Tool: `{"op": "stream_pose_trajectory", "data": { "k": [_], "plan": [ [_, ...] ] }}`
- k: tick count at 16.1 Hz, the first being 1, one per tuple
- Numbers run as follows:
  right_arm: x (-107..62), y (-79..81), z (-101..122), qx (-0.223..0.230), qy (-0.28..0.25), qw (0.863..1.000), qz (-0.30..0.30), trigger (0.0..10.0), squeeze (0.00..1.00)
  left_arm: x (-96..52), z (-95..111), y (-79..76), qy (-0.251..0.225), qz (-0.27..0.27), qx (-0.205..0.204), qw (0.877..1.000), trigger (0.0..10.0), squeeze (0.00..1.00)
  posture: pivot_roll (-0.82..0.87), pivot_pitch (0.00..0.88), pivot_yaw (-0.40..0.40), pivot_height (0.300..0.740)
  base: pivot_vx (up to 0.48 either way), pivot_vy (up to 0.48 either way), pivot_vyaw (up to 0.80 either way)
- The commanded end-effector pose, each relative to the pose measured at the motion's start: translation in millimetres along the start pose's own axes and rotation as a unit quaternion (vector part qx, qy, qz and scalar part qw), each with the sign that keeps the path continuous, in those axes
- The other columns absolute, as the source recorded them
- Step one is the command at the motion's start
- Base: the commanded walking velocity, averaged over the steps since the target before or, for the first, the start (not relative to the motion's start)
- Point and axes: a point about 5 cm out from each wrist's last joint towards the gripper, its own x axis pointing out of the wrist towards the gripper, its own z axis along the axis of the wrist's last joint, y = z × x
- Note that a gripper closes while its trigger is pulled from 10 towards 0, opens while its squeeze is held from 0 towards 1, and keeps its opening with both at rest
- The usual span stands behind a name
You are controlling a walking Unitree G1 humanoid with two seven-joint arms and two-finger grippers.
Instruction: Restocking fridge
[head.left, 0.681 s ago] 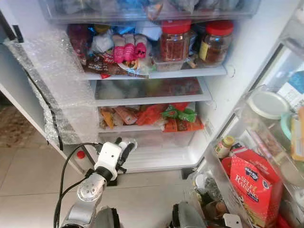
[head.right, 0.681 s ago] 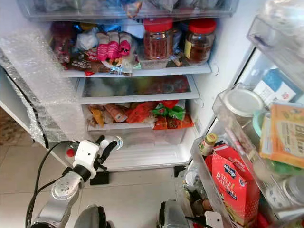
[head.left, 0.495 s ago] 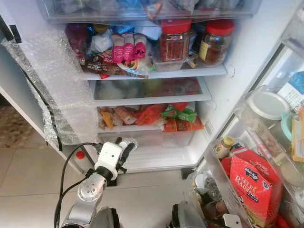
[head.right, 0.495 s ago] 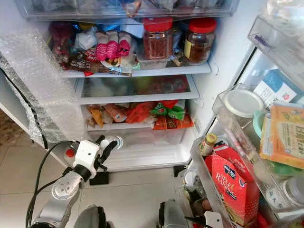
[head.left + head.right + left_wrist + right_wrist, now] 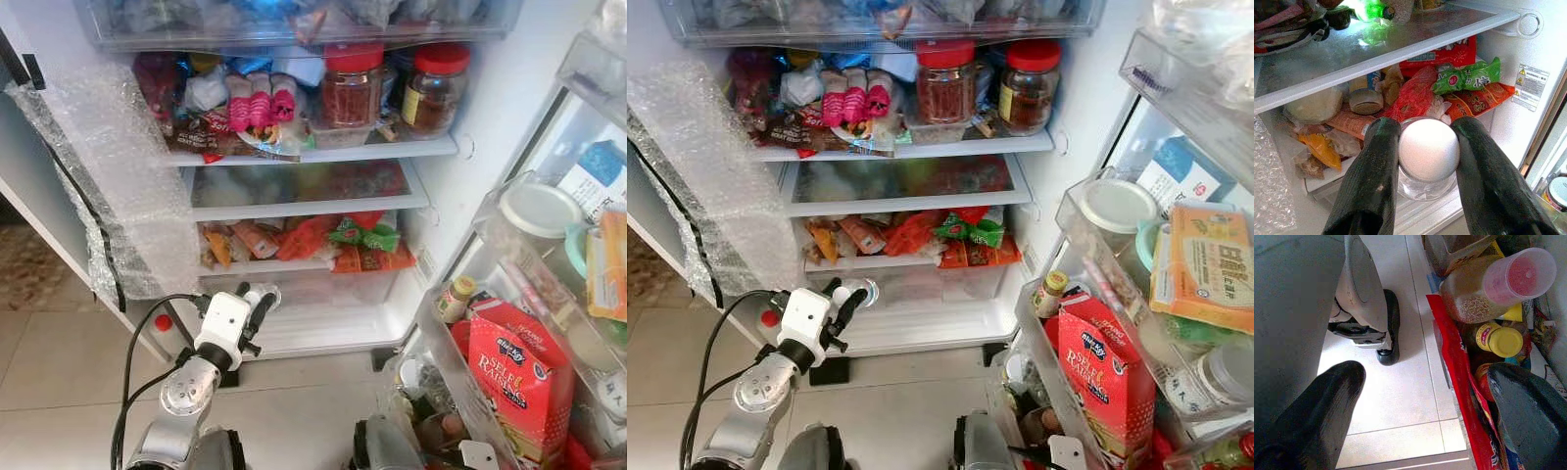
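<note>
The fridge stands open before me, its bottom shelf (image 5: 328, 325) white and bare in front of a clear drawer (image 5: 333, 286). My left gripper (image 5: 253, 296) is held low in front of that shelf. It is shut on a small clear glass jar (image 5: 1428, 149) with a round white lid, which sits between the two black fingers (image 5: 1374, 181). The jar (image 5: 865, 291) shows at the fingertips, just outside the fridge's lower left corner. My right gripper (image 5: 1427, 379) hangs open over the tiled floor beside the door's lowest bin, with nothing between its fingers.
Snack packets (image 5: 323, 240) crowd the shelf above the drawer. Two red-lidded jars (image 5: 353, 86) stand on the upper shelf. The open door on the right holds a red flour box (image 5: 519, 377) and bottles (image 5: 451, 299). Bubble wrap (image 5: 118, 166) covers the left wall. Tiled floor (image 5: 294, 401) lies below.
The head view has shifted slightly. The left gripper keeps the jar in the same place before the bottom shelf.
</note>
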Motion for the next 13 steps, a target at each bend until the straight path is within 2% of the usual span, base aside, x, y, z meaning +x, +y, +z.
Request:
{"op": "stream_pose_trajectory", "data": {
  "k": [1, 5, 13],
  "plan": [
    [0.5, 4.4, -7.6, 0.002, 0.013, 1.0, 0.007, 10.0, 0.0, 1.5, 6.1, -0.7, -0.017, -0.003, 0.012, 1.0, 10.0, 0.0, -0.18, 0.125, -0.015, 0.64, 0.0, 0.0, 0.0],
    [0.5, 4.0, -5.7, 0.0, 0.009, 1.0, 0.007, 10.0, 0.0, 4.2, 8.5, 3.3, -0.02, 0.017, 0.014, 1.0, 10.0, 0.0, -0.18, 0.122, -0.019, 0.64, 0.0, 0.0, 0.0],
    [0.5, 4.5, -5.1, -0.001, 0.008, 1.0, 0.012, 10.0, 0.0, 5.6, 8.0, 3.5, -0.019, 0.021, 0.014, 1.0, 10.0, 0.0, -0.18, 0.118, -0.019, 0.64, 0.0, 0.0, 0.0]
  ]
}}
